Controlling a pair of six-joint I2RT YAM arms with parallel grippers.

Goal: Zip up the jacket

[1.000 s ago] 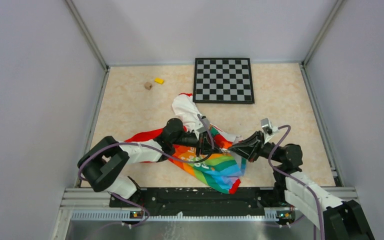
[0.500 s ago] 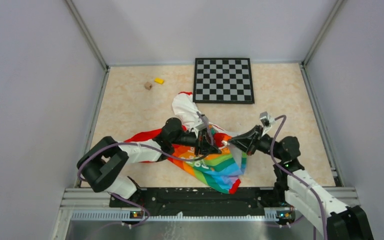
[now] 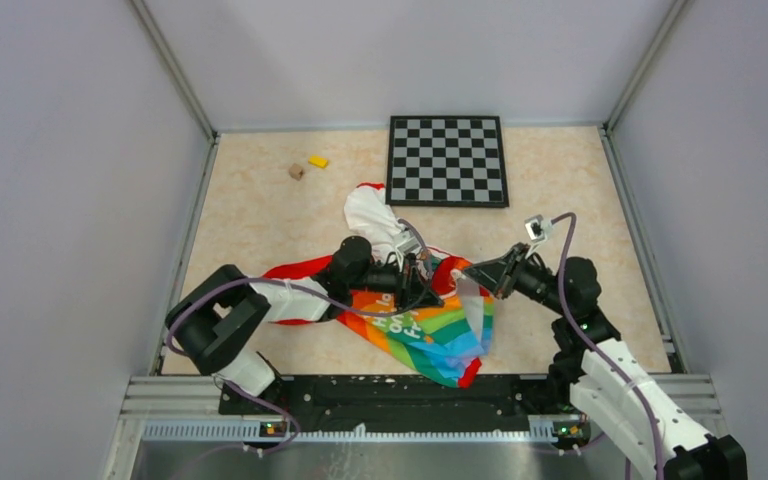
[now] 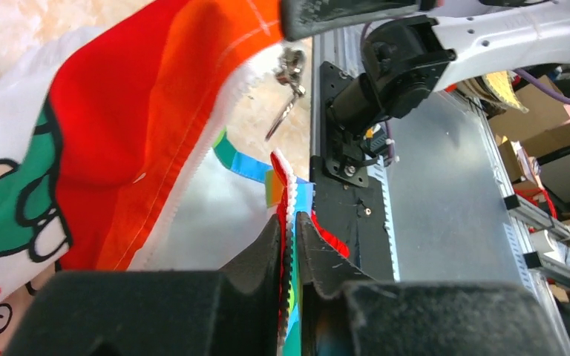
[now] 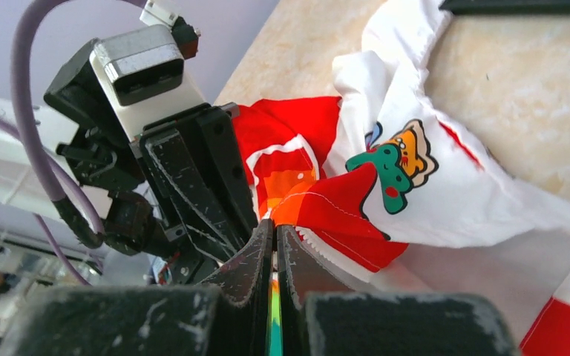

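At the near edge, the arms' bases sit on a metal rail (image 3: 380,428), and just beyond it the jacket (image 3: 430,338) lies crumpled on the table (image 3: 260,215), around the middle and slightly toward the near side. Its rainbow-striped lower panel with white lettering points toward the rail, a red sleeve stretches to the left under the left arm, and the white printed upper part trails away toward the far side. The left gripper (image 3: 422,283) reaches in from the left and is pinched on the jacket: in its wrist view the fingers (image 4: 266,256) stand nearly together with a toothed zipper edge of the cloth caught between them. Above that, a metal zipper pull (image 4: 286,89) dangles from the red and orange front edge. The right gripper (image 3: 476,272) comes in from the right, close to the left one, and is clamped shut on the jacket as well, its fingers (image 5: 246,267) pressed on the red and orange front edge by the zipper. Farther off, a checkerboard (image 3: 447,160) lies flat against the back of the table, just beyond the jacket's white end. To its left, well apart from the jacket, lie a small yellow block (image 3: 317,161) and a small brown piece (image 3: 296,171).
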